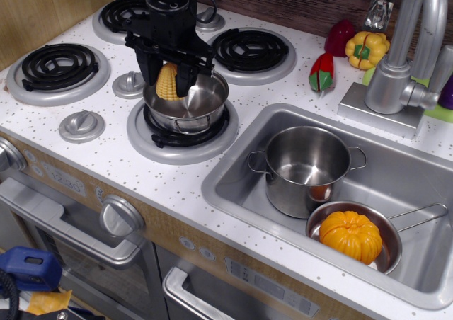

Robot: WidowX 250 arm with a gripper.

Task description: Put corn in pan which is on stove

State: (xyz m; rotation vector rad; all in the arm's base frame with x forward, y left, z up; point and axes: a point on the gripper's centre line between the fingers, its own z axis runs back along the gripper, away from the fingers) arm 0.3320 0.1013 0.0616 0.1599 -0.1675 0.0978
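Observation:
The pale-yellow corn (168, 82) is held between the black fingers of my gripper (167, 79). It hangs over the left rim of the small shiny steel pan (191, 106), which sits on the front right burner of the white speckled stove (113, 161). The gripper comes down from above, with the arm rising behind it. The pan's inside looks bare apart from reflections. The lower tip of the corn is level with the pan's rim.
A taller steel pot (306, 166) and a long-handled pan holding an orange pumpkin (351, 235) sit in the sink (233, 192). A yellow pepper (367, 48), red peppers (322, 72) and the faucet (403, 58) stand at the back right. Silver knobs (82, 125) lie left of the pan.

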